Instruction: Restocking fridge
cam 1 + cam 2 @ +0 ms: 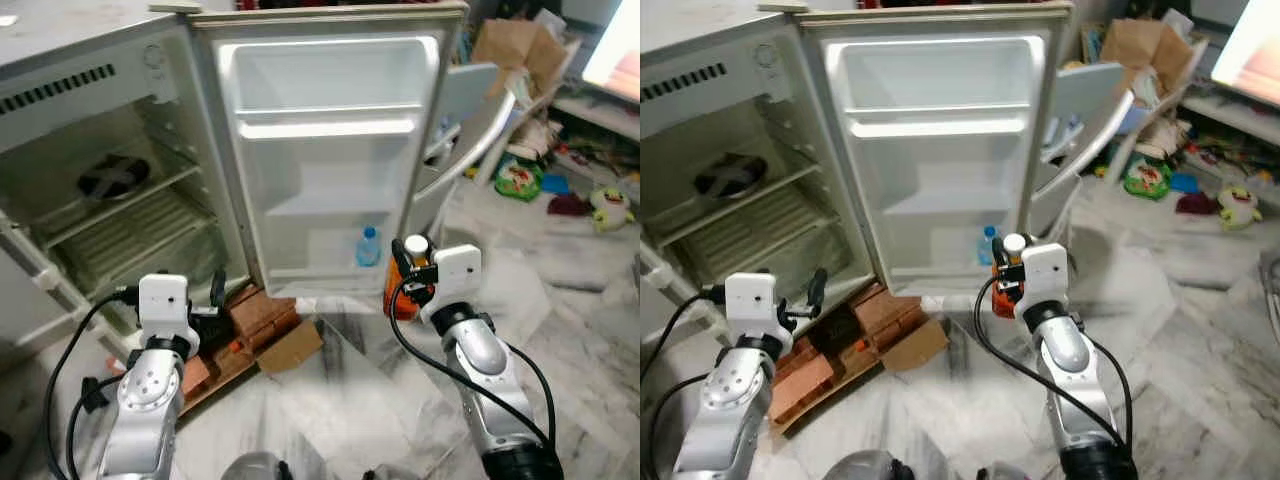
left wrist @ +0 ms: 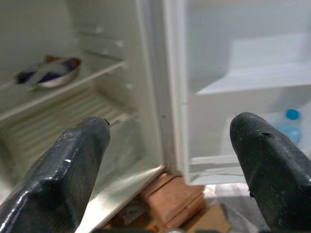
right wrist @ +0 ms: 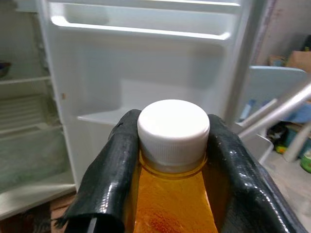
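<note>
Honestly the shaky bit here is the grip: the orange bottle (image 3: 172,204) is pinched by the right gripper (image 3: 171,160) only up at the neck, right under the white cap (image 3: 173,127), so a swing or a slip could probably be expected if the arm is moved fast, since all the weight hangs below the fingers. The bottle is held upright just in front of the open fridge door (image 1: 325,150), near its lower edge. The bottom door shelf (image 1: 320,262) is already occupied on one side by a small blue-capped water bottle (image 1: 368,247), which could get knocked over if the orange one is brought in too close to it. The left gripper (image 2: 170,160) is spread wide with nothing in it, pointed at the hinge side of the fridge. Inside the fridge (image 1: 90,170), a dark bowl (image 1: 112,177) is parked on the upper wire shelf. Down on the floor, bricks (image 1: 262,312) and a scrap of cardboard (image 1: 292,347) are wedged under the fridge, right where a step forward would land, so a stumble is possible. Clutter and toys (image 1: 520,180) are scattered off to the right.
</note>
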Tool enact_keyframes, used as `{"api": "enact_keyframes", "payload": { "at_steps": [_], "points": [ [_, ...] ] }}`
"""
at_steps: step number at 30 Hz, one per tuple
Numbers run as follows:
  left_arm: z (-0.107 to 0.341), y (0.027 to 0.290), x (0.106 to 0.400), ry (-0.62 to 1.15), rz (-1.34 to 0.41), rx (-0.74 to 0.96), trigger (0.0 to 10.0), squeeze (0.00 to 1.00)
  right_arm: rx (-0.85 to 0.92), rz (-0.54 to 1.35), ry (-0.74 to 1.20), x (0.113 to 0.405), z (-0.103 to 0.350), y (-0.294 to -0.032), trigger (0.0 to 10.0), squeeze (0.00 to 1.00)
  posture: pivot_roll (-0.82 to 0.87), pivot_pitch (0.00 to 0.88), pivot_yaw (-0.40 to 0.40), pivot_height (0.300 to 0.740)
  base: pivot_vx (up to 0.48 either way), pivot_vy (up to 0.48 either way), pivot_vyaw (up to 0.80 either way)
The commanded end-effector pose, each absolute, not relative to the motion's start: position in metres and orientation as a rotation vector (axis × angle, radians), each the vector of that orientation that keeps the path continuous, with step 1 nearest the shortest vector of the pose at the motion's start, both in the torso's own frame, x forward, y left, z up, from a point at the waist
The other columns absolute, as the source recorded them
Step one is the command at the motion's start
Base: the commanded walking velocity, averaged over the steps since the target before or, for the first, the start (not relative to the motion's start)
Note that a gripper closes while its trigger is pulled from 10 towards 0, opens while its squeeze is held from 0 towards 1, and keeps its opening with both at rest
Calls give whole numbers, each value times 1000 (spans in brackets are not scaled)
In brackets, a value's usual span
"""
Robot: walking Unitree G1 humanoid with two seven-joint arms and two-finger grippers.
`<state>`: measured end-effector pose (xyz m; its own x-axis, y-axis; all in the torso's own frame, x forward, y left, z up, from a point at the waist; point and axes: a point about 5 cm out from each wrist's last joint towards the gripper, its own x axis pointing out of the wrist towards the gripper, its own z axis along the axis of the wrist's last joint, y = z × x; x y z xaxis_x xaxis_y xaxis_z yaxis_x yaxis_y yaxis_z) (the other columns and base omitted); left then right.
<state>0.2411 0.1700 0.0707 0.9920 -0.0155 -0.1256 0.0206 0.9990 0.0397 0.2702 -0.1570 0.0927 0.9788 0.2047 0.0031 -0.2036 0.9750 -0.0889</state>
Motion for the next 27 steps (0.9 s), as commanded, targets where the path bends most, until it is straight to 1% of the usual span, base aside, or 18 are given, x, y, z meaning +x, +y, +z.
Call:
{"api": "enact_keyframes", "payload": {
  "at_steps": [1,12,23,27],
  "points": [
    [70,172,239,138,-22,45,10000,0,-94,197,-47,273,100,-158,10000,0,65,0,0,740,0,480,0],
    [71,174,241,128,-44,52,10000,0,-105,188,-55,272,102,-155,10000,0,61,0,5,740,0,480,0],
    [77,164,239,92,-128,-4,10000,0,-115,178,-53,271,103,-156,10000,0,58,0,-3,740,0,0,0],
    [78,161,238,82,-150,-20,10000,0,-120,175,-56,271,104,-157,10000,0,54,0,-2,740,298,0,0]
  ]
}}
